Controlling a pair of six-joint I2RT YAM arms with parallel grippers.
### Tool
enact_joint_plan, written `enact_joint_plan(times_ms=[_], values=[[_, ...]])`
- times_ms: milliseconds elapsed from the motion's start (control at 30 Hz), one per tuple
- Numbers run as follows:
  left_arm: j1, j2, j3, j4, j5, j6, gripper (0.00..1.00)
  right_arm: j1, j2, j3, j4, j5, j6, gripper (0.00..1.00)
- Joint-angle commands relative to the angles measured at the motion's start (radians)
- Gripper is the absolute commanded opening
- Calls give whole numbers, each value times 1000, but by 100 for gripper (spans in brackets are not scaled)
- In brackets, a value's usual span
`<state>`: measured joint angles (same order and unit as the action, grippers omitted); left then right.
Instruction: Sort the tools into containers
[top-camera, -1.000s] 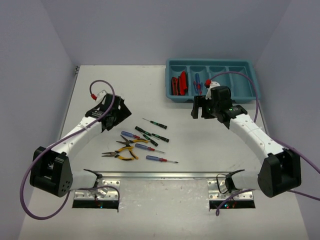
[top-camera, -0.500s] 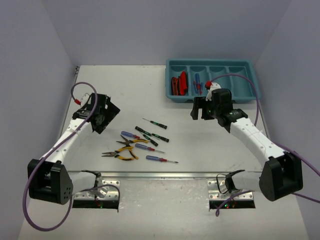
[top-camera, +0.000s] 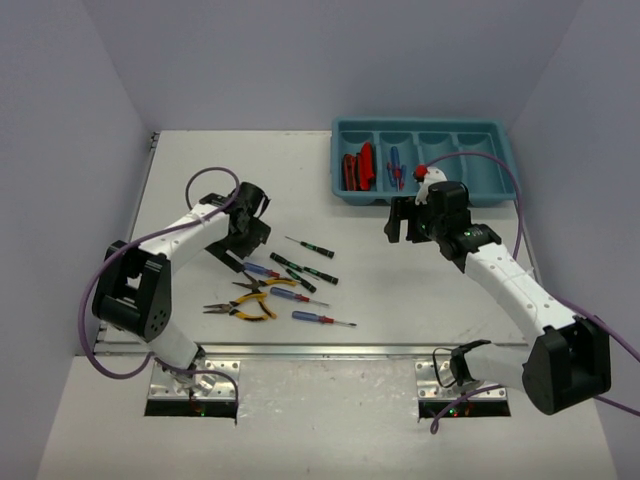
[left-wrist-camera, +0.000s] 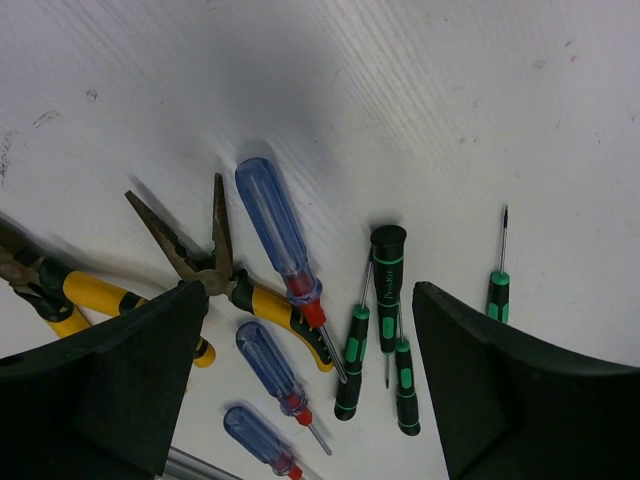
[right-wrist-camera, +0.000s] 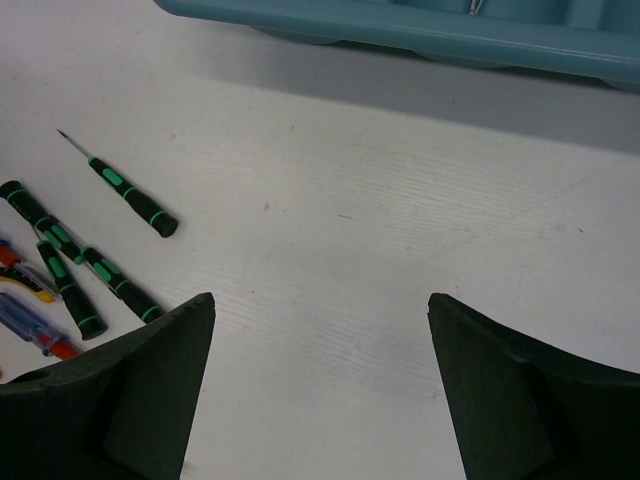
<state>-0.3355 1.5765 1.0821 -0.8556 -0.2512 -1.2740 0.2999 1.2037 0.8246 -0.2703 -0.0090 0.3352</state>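
**Item:** tools (top-camera: 278, 285), loose lot: yellow-handled pliers (left-wrist-camera: 215, 270), blue-handled screwdrivers (left-wrist-camera: 272, 222), black-and-green screwdrivers (left-wrist-camera: 387, 270).
**Location:** tabletop (top-camera: 200, 170), at 7 o'clock of its middle.
**Stowed:** utility knives (top-camera: 355, 170) in the leftmost compartment of the tray (top-camera: 420, 125). More blue-handled screwdrivers in the next. Tray at 1 o'clock.
**Left claw** (left-wrist-camera: 310, 292): spread, empty, above the largest blue-handled screwdriver.
**Right claw** (right-wrist-camera: 320, 300): spread, empty, at 6 o'clock of the tray.
**Handling advised:** descend square across the blue handle, clear of the pliers its shaft crosses.
**Markings:** lettering on one green-banded handle, illegible.
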Motion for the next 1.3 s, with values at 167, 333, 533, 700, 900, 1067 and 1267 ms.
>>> enact_joint_plan(times_ms=[167, 333, 533, 700, 900, 1067, 1267], values=[[-14, 54, -5, 32, 8, -44, 64, -7, -12, -4, 37, 6, -16, 87], [-16, 109, 2, 43, 23, -31, 59, -8, -13, -5, 37, 6, -19, 86], [-21, 131, -8, 69, -3, -31, 57, -8, -12, -5, 36, 9, -20, 86], [-22, 160, -6, 93, -9, -27, 50, -10, -10, -7, 35, 39, -22, 86], [-22, 197, -18, 122, 25, -14, 47, -9, -5, -5, 35, 42, -21, 86], [-22, 200, -34, 151, 27, -13, 40, -10, -4, -7, 35, 41, -21, 86], [-20, 218, -24, 162, 18, -16, 22, -11, -4, -9, 36, 44, -22, 85]])
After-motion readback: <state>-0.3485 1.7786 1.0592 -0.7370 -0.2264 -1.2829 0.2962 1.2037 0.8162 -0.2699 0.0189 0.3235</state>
